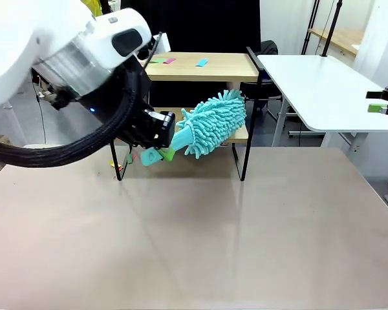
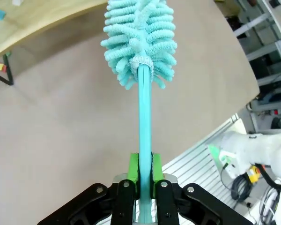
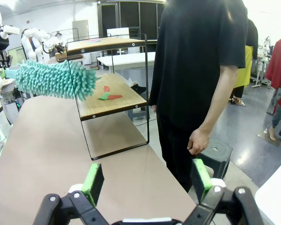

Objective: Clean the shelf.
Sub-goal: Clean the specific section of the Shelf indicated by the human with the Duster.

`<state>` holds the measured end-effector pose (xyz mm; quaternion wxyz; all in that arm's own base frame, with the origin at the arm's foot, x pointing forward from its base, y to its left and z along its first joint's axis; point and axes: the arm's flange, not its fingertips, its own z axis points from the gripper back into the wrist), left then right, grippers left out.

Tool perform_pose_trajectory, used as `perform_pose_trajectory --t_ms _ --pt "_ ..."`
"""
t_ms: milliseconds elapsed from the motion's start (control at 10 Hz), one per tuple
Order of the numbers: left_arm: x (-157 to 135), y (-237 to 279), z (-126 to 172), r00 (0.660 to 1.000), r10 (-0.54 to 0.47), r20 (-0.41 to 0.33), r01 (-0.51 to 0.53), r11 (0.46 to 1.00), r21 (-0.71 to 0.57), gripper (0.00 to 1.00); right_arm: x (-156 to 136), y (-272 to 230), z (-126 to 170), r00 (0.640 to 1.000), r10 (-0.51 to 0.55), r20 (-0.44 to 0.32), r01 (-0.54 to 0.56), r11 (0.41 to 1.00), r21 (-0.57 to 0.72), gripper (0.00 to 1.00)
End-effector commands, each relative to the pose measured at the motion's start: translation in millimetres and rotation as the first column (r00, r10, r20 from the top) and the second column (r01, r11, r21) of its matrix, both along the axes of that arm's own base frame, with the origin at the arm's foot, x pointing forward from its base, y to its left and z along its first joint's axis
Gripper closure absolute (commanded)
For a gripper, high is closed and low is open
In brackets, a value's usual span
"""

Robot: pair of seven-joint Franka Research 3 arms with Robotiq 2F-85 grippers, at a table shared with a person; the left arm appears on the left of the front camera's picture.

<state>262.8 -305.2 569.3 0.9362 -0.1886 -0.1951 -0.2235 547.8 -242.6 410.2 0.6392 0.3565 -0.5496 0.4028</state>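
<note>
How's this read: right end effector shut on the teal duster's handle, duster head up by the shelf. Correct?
Wrong arm. The left end effector is shut on the teal duster's handle, as the left wrist view shows; the right end effector stands open and empty. The duster head is up by the shelf.
</note>
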Motion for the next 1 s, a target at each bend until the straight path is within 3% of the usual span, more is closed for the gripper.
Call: perform_pose_trajectory --t_ms 0,100,600,900 --pt "5.6 -20.5 -10.6 0.994 0.1 0.036 -0.101 0.995 0.024 0.87 -0.1 2.6 3.8 1.0 0.003 0.007 -0.003 1.0 -0.001 0.0" --pt "8.8 -29.6 -12.6 0.993 0.114 0.006 -0.114 0.993 0.006 0.87 -0.1 2.6 3.8 1.0 0.003 0.007 -0.003 1.0 -0.001 0.0" --pt "27.4 -75.8 -24.0 0.976 0.215 0.047 -0.212 0.975 -0.064 0.87 -0.1 2.6 3.8 1.0 0.003 0.007 -0.003 1.0 -0.001 0.0" --pt "35.7 -100.9 -27.3 0.944 0.319 0.085 -0.313 0.946 -0.086 0.87 -0.1 2.6 3.8 1.0 0.003 0.007 -0.003 1.0 -0.001 0.0"
